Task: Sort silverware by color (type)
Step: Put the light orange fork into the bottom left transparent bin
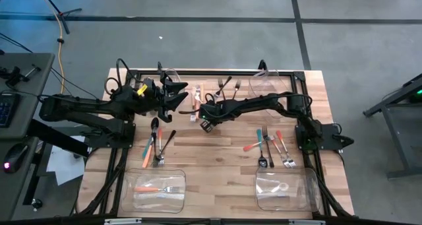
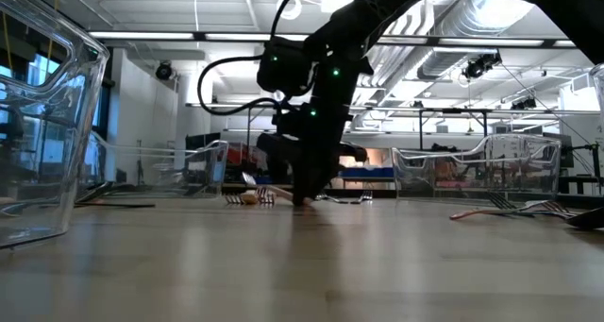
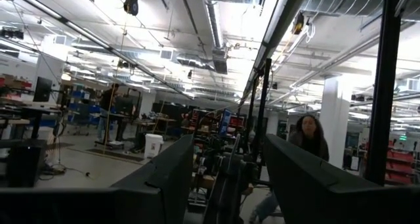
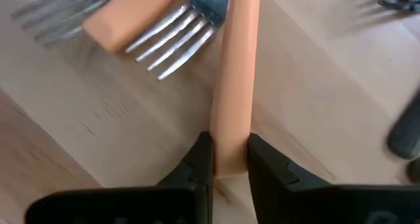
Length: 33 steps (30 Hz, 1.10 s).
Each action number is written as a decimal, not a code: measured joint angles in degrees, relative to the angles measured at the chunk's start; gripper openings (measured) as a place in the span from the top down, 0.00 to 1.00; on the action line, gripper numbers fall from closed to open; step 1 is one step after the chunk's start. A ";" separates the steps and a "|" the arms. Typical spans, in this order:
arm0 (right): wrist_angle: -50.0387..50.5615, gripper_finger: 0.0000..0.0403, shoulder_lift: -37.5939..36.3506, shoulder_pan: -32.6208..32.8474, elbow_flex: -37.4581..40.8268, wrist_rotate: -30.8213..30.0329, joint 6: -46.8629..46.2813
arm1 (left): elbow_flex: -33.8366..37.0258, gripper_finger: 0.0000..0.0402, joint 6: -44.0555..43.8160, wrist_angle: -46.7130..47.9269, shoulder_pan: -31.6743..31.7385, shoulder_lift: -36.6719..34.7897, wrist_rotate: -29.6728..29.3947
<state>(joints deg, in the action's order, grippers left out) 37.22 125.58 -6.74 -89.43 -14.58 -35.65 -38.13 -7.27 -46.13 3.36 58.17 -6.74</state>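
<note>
Orange-handled fork (image 4: 233, 86) pinched by right end effector (image 4: 228, 159); left end effector (image 3: 226, 178) gapes; near bin (image 1: 132, 185) holds forks.

The high view looks straight down on the whole wooden table (image 1: 217, 156) from well above, while the low view sits at tabletop height and faces level across the boards into the room beyond. The left wrist view points out into the room, well off the table. The right wrist view looks very closely down on the orange-handled fork (image 4: 233, 79) that the high view shows far smaller.
</note>
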 joint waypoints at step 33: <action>-14.72 0.89 -50.57 3.10 41.71 -4.58 -6.26 | 0.00 0.56 4.98 3.26 0.00 0.00 -1.00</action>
<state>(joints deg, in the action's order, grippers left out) 22.49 75.01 -3.64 -47.71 -19.16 -41.92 -38.13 -2.28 -42.87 3.36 58.17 -7.74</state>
